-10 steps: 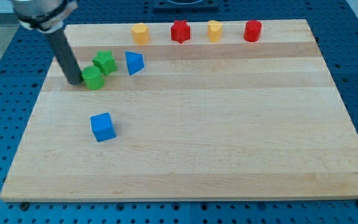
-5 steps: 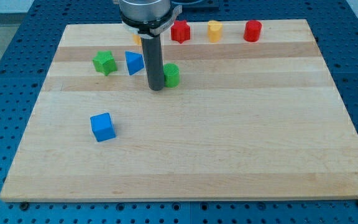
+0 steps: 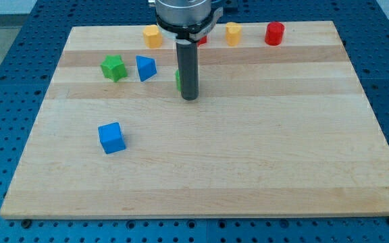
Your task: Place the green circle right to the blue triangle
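The green circle (image 3: pixel 178 80) is mostly hidden behind my rod; only a green sliver shows at the rod's left side. It lies to the right of the blue triangle (image 3: pixel 145 68). My tip (image 3: pixel 190 97) rests on the board just right of and slightly below the green circle, touching or nearly touching it.
A green star-shaped block (image 3: pixel 113 67) sits left of the blue triangle. A blue cube (image 3: pixel 111 138) lies lower left. Along the top edge stand a yellow block (image 3: pixel 152 36), a red block partly hidden by the arm (image 3: pixel 202 39), another yellow block (image 3: pixel 233 33) and a red cylinder (image 3: pixel 274 33).
The green circle was pushed from left of the green star to the right of the blue triangle. My rod then moved from its left side across to its right, now covering it.
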Robot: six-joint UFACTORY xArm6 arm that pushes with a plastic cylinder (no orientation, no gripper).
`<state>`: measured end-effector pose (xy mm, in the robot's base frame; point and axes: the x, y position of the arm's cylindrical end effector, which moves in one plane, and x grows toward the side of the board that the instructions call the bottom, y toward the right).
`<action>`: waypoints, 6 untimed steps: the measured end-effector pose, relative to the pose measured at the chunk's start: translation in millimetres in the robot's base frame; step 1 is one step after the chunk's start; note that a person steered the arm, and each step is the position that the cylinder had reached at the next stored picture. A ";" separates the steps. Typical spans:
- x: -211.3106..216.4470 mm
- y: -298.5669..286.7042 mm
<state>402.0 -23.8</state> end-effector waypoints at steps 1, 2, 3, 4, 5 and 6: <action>0.0 24.1; -9.5 29.0; -21.1 25.6; -20.4 10.5; -2.3 3.6; -5.5 0.6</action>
<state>396.4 -23.2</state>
